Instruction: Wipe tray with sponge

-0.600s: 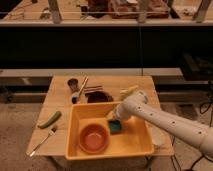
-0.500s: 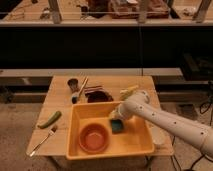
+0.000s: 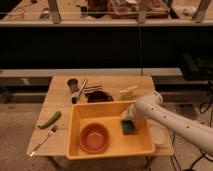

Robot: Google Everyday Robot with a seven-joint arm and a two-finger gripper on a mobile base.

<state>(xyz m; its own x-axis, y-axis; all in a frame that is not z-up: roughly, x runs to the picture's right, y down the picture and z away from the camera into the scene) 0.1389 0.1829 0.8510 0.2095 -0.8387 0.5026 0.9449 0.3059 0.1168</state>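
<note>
sponge (image 3: 128, 127) sits inside the yellow tray (image 3: 114, 145), on the right side toward the far wall. gripper (image 3: 125, 118) is down right on top of it, with the white arm (image 3: 170, 121) coming in from the right. can't tell if it's actually clamped on or loose. orange bowl (image 3: 93, 138) is in the tray's left half, apart from the sponge.
</note>
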